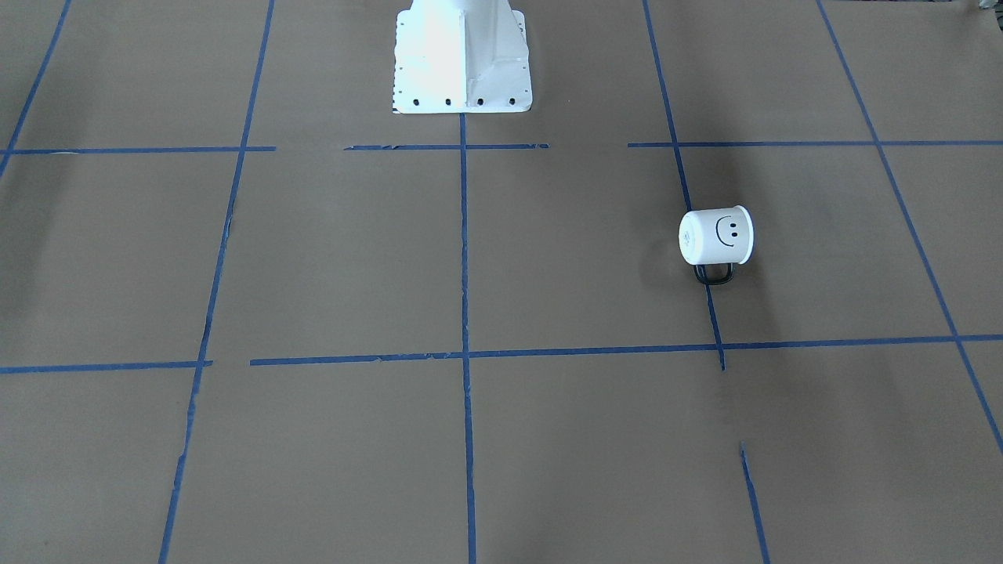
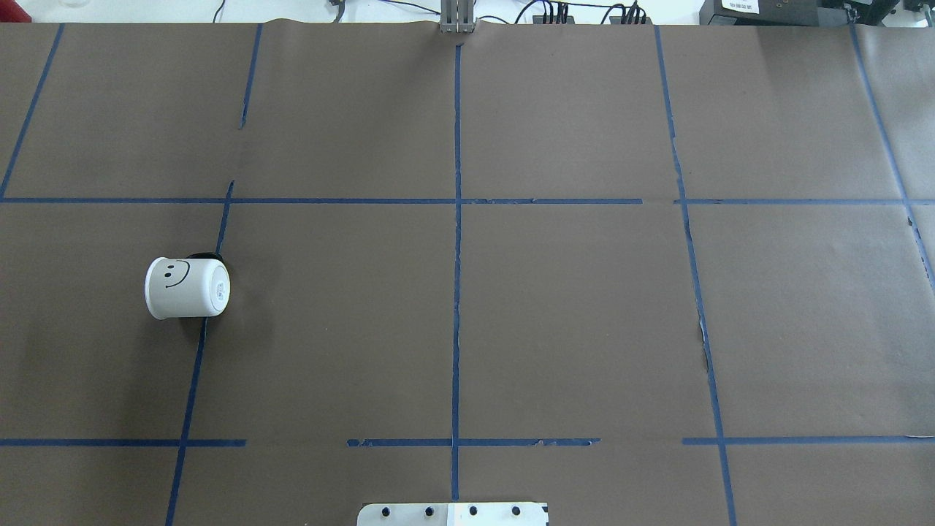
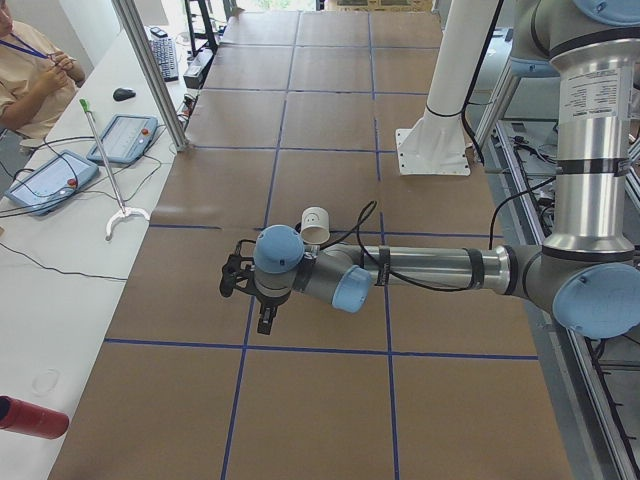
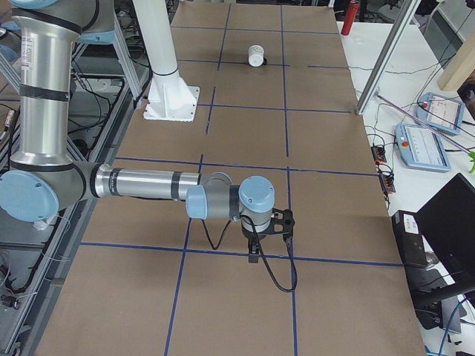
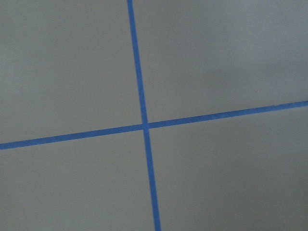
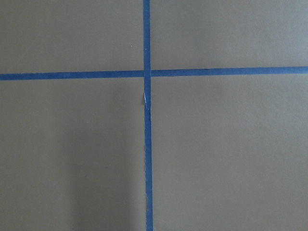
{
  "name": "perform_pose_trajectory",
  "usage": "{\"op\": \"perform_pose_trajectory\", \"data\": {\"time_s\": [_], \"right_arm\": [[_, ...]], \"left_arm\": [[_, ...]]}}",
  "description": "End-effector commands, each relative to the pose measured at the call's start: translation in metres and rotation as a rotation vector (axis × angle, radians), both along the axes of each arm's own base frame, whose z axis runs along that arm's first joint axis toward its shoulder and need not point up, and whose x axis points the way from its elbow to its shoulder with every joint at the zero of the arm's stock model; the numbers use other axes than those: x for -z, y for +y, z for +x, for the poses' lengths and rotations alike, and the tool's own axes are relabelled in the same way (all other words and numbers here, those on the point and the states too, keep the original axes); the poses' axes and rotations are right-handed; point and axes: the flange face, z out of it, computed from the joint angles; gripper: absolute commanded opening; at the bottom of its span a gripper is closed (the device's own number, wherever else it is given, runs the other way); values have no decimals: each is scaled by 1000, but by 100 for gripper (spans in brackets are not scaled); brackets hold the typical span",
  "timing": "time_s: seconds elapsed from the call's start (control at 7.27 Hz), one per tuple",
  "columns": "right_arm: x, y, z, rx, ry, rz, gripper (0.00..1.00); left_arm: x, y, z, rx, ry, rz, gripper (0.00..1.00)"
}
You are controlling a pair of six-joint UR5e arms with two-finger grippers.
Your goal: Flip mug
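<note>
Right, you have the mug lying on its side on the robot's left half of the bench, resting across one of the blue tape lines. Its smiley face is turned upward, its flat base points toward the middle of the bench and its mouth points out toward the left end. The thin black handle lies low against the surface on the far side from the robot. Nothing touches the mug. In the side views you can see the left arm stretched out level above the bench with the left tool pointing down, and the mug shows just beyond its wrist. The right arm is stretched out the same way over the right half, well apart from the mug, and the right tool hangs over a tape line. Each wrist camera shows you only a tape crossing on bare brown paper. Both tools' jaws are spread.
</note>
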Motion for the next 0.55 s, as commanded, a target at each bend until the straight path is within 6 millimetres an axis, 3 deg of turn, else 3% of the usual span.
{"op": "perform_pose_trajectory", "data": {"time_s": [0.0, 0.28, 0.41], "right_arm": [[1, 0, 0, 0, 0, 2, 100], [0, 0, 0, 0, 0, 0, 100], [0, 0, 0, 0, 0, 0, 100]], "left_arm": [[-36, 5, 32, 89, 94, -12, 100], [-26, 9, 71, 145, 173, -43, 100], [-15, 13, 104, 183, 220, -65, 100]]}}
